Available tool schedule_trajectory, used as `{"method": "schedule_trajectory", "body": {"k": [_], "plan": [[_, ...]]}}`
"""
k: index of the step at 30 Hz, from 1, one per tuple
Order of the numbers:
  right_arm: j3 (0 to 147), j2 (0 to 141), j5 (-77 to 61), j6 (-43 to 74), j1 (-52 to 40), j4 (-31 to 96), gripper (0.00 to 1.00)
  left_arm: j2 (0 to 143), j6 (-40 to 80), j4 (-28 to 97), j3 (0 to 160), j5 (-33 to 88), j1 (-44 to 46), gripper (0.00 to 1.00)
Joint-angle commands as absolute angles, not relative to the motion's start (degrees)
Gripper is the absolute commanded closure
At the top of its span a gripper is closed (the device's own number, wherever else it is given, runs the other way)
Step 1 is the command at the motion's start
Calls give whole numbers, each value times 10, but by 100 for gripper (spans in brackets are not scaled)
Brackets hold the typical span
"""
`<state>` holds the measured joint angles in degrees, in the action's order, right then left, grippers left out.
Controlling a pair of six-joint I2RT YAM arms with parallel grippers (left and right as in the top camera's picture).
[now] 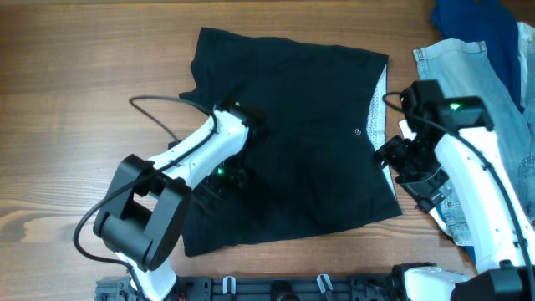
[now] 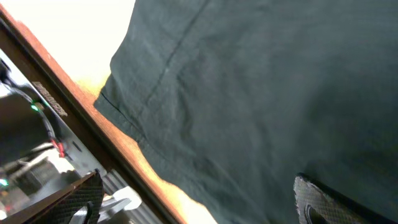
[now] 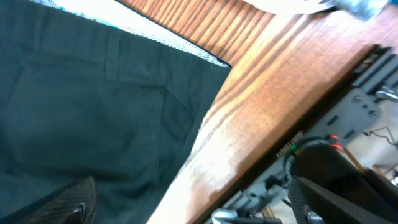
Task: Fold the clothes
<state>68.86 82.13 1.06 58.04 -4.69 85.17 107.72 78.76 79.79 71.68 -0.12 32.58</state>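
**Black shorts flat on table; both claws wide, holding nothing**

One wooden table (image 1: 84, 50). One pair of black shorts (image 1: 292, 142) lies spread at its centre, legs to the left and waist to the right. The waist shows a white lining (image 1: 382, 104) and one small button (image 1: 358, 131). Two other garments lie at the right edge: pale denim (image 1: 493, 92) and dark blue cloth (image 1: 476, 21).

Left gripper (image 2: 199, 202) is over the shorts, jaws wide. Right gripper (image 3: 199, 199) is at the shorts' right edge, also wide.

Only the overhead view shows the button. Both wrist views show a stitched seam (image 2: 168, 68).

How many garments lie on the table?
3: black shorts spread at the centre, pale blue denim at the right edge, dark blue garment in the top right corner. Others may be hidden.
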Motion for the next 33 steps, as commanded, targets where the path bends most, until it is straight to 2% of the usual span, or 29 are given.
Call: {"method": "schedule_trajectory", "body": {"k": [1,10,20,23,27,31,33], "plan": [[652,815,-6,565,-47,812,0,1056,887,778,663,-5,327,2],[644,815,-25,472,-47,752,0,914,904,649,506,-2,326,1],[644,815,-39,432,-47,730,0,904,885,638,436,42,326,5],[644,815,-39,427,-47,727,0,904,872,621,422,44,326,17],[644,815,-39,422,-47,724,0,908,827,536,382,45,326,31],[644,815,-39,421,-47,724,0,914,827,494,343,45,326,56],[644,815,-39,421,-47,724,0,914,827,492,331,48,326,59]]}}
